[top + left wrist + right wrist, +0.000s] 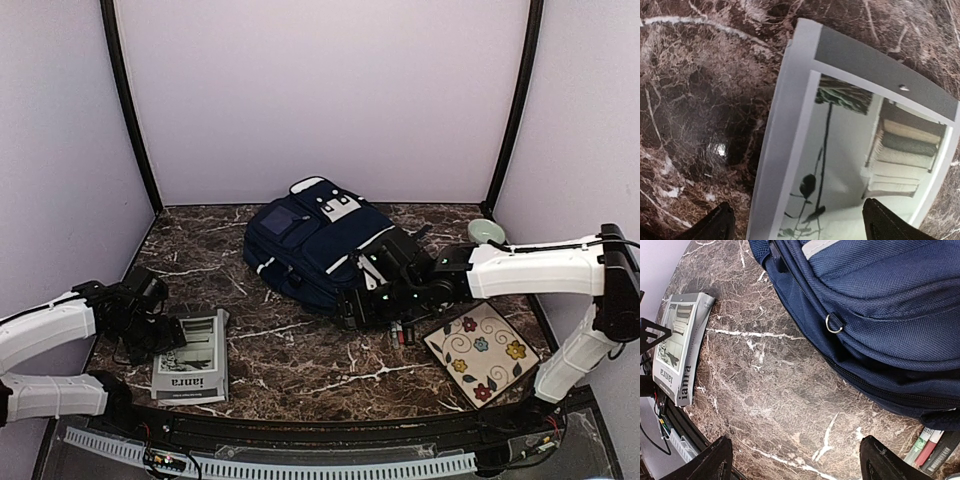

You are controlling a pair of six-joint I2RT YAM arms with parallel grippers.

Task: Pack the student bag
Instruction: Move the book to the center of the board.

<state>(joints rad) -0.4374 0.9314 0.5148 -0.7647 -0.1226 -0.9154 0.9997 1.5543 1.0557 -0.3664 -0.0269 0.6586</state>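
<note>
The navy-blue student bag [320, 250] lies at the middle back of the table and fills the top right of the right wrist view [880, 305], its zips closed there. My right gripper [362, 305] is open and empty, low over the marble beside the bag's near edge [795, 460]. A grey magazine [195, 355] lies flat at the front left. My left gripper [172, 335] is open just above its left edge [797, 227]. One fingertip [715, 225] is over the marble and the other is over the cover [855, 150].
Several pens [398, 332] lie by the bag's near right corner, also in the right wrist view [927, 447]. A floral tile [482, 350] lies at the front right. A pale green bowl [486, 231] stands at the back right. Purple walls enclose the table.
</note>
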